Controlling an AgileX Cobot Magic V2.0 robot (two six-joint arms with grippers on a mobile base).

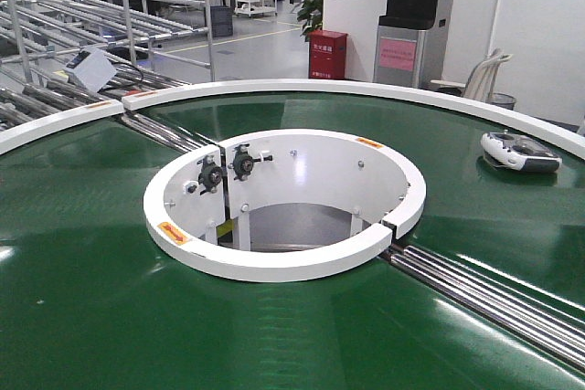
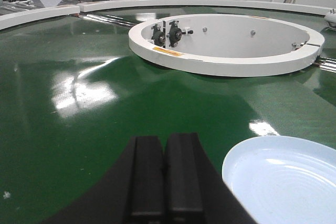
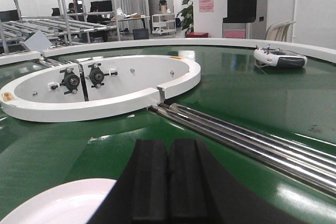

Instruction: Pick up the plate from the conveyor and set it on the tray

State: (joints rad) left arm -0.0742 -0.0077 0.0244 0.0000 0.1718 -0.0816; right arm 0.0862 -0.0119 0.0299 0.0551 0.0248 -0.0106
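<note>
A pale white plate [image 2: 283, 179] lies flat on the conveyor's dark green belt [image 2: 79, 103], just right of my left gripper [image 2: 165, 142], which is shut and empty, apart from the rim. The same plate [image 3: 58, 203] shows at the lower left of the right wrist view, left of my right gripper [image 3: 168, 145], also shut with nothing between its black fingers. The conveyor [image 1: 91, 299] fills the front view; neither the plate nor either gripper shows there. The tray is out of view.
The white inner ring [image 1: 283, 267] with bearing blocks sits mid-belt. Steel rollers [image 1: 494, 294] cross the belt at the right. A white and grey remote controller [image 1: 519, 151] rests on the belt far right. Metal racks [image 1: 110, 6] stand beyond the white outer rim [image 1: 366, 89].
</note>
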